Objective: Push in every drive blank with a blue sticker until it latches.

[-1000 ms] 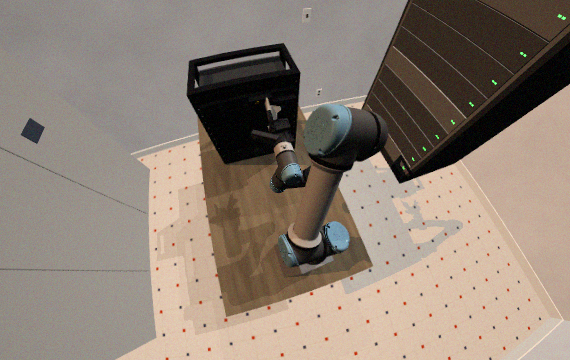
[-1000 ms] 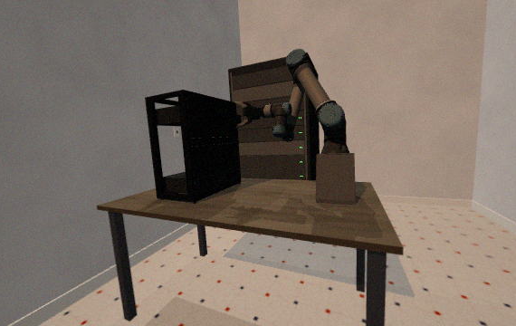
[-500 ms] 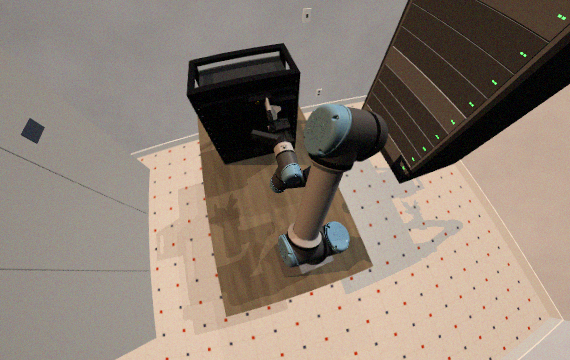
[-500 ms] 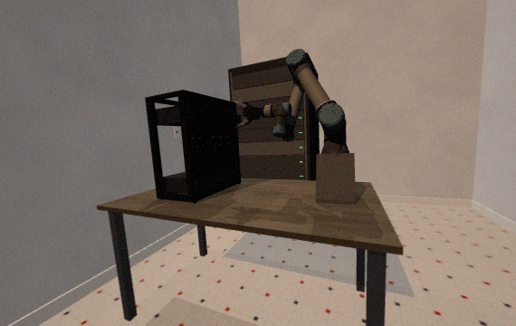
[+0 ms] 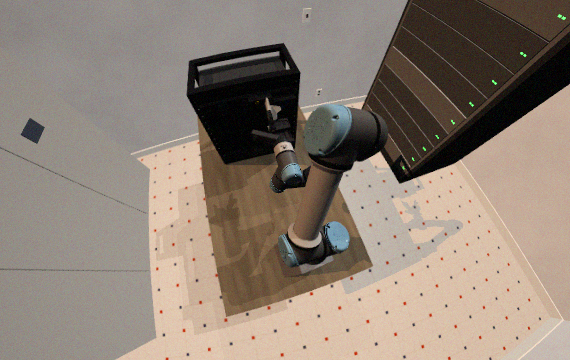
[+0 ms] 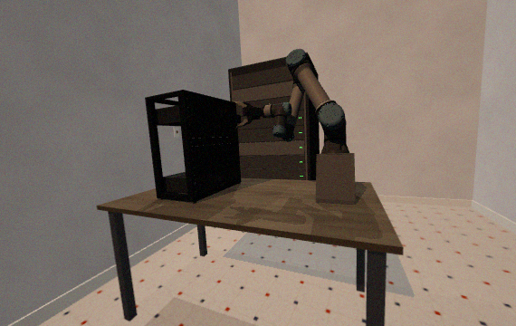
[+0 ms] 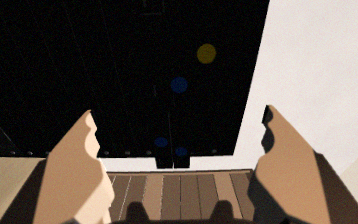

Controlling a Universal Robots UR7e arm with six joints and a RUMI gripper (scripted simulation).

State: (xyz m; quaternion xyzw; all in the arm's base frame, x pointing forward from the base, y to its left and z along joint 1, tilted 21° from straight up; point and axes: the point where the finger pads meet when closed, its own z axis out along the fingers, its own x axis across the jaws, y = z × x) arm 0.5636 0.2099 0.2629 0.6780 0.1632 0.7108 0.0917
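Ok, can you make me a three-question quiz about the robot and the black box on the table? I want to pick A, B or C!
1. Where does the black rack stand?
A. on the floor
B. on the wooden table
C. on top of the tall cabinet

2. In the wrist view, what colour is the topmost sticker on the rack's front?
A. yellow
B. green
C. red

3. What is the robot's hand doing?
A. squeezing a drive blank
B. shut tight on nothing
C. open, holding nothing

Answers:
1. B, the exterior view shows the rack resting near the table's far left corner.
2. A, a yellow dot sits above the blue ones.
3. C, both fingers stand wide apart with only air between them.
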